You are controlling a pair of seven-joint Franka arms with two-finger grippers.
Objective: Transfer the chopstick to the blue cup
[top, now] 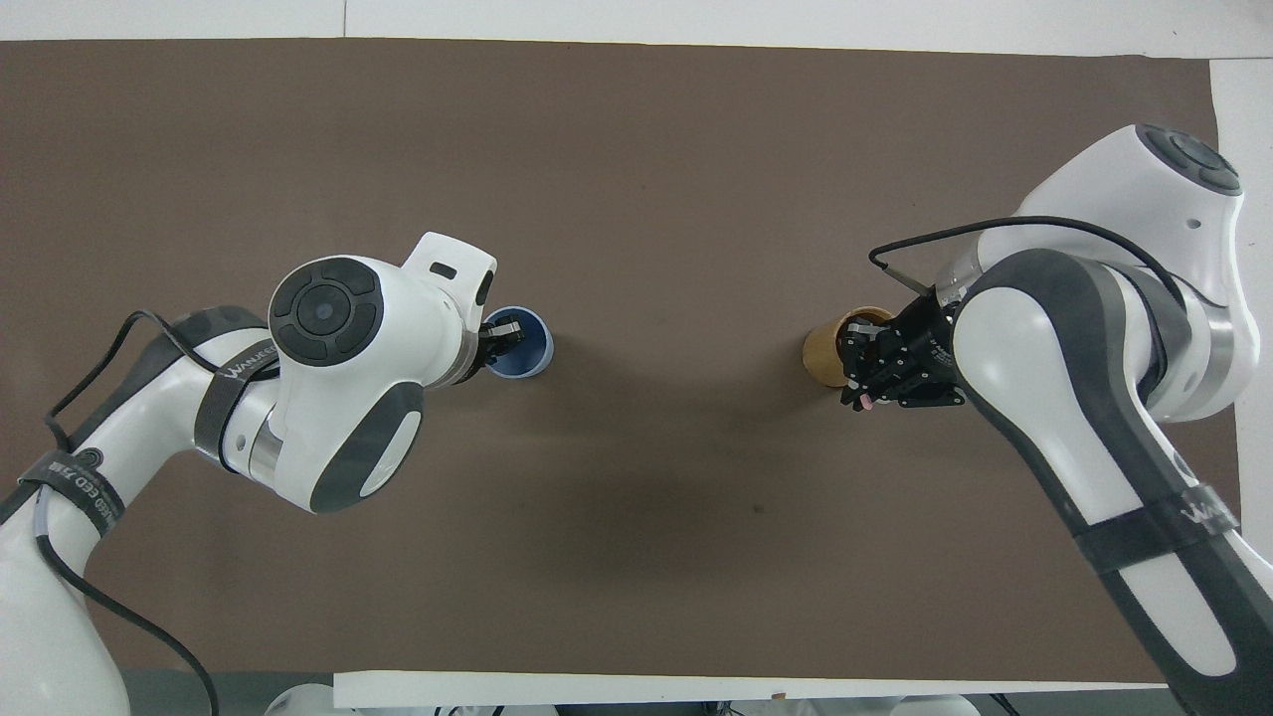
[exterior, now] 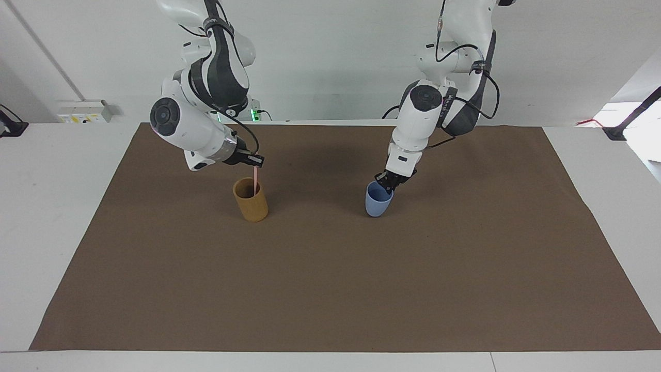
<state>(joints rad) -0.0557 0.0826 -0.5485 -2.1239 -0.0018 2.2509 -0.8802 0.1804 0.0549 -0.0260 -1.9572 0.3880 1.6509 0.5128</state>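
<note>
While the transfer is barely begun, I see my left gripper [exterior: 388, 181] clamped on the rim of the blue cup [exterior: 377, 200], which stands on the brown mat [exterior: 330, 289] near mid-table. My right gripper [exterior: 256, 161] is pinched shut on the top of the chopstick [exterior: 255, 183]. That pink stick stands nearly upright, long axis vertical, lower end inside the tan cup [exterior: 251, 201]. Lifting it out and carrying it across remain.
</note>
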